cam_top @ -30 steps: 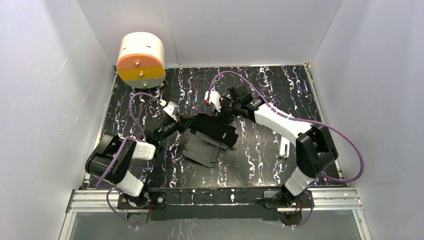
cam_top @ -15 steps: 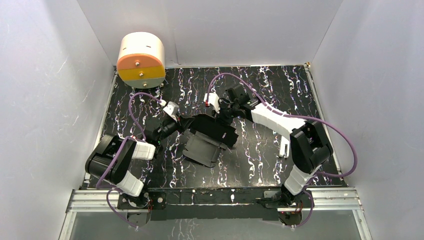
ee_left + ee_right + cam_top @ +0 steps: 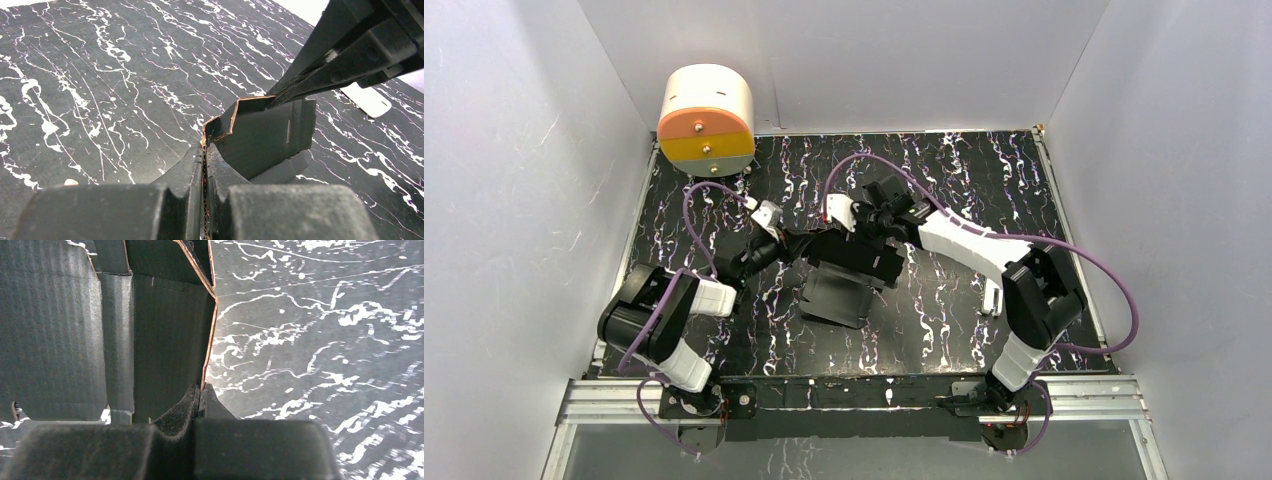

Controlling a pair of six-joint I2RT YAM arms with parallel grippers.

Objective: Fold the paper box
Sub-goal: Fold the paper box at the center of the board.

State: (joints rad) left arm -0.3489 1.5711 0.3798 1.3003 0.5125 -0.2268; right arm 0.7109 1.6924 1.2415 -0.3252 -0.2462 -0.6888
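Roughly at the middle of the surface (image 3: 944, 310), the paper box (image 3: 852, 268) is a half-opened blank of black card held between the two arms. From above, its upper band runs left to right, dipping a little toward the right. A broad panel hangs off it toward the near edge. The long axis seems to lie across the surface, though black card on black marbling makes the outline hard to trace. The left wrist camera shows the paper box (image 3: 265, 135) with a zigzag brown cut edge and one creased panel facing the lens. The right wrist camera shows the paper box (image 3: 150, 330) as several panels side by side, parted by vertical creases, the leftmost cut off by the frame.

The left gripper (image 3: 807, 243) is pressed together on the box's left edge, and in its own view the left gripper (image 3: 206, 145) has the card sandwiched between its fingers. The right gripper (image 3: 864, 233) is clamped on the far edge, near its middle. In its own view the right gripper (image 3: 200, 390) pinches the bare brown rim of the card, and in the left wrist view the right gripper (image 3: 272, 100) meets the top corner.

Both wrists overlap the box's upper edge from above, and I cannot tell whether the lower panel touches the surface. A white drum (image 3: 706, 118) with an orange and yellow face sits at the far left corner, well apart. A small white piece (image 3: 992, 295) lies on the surface right of the box, beside the right arm. Purple cables (image 3: 1114, 300) loop over both arms.
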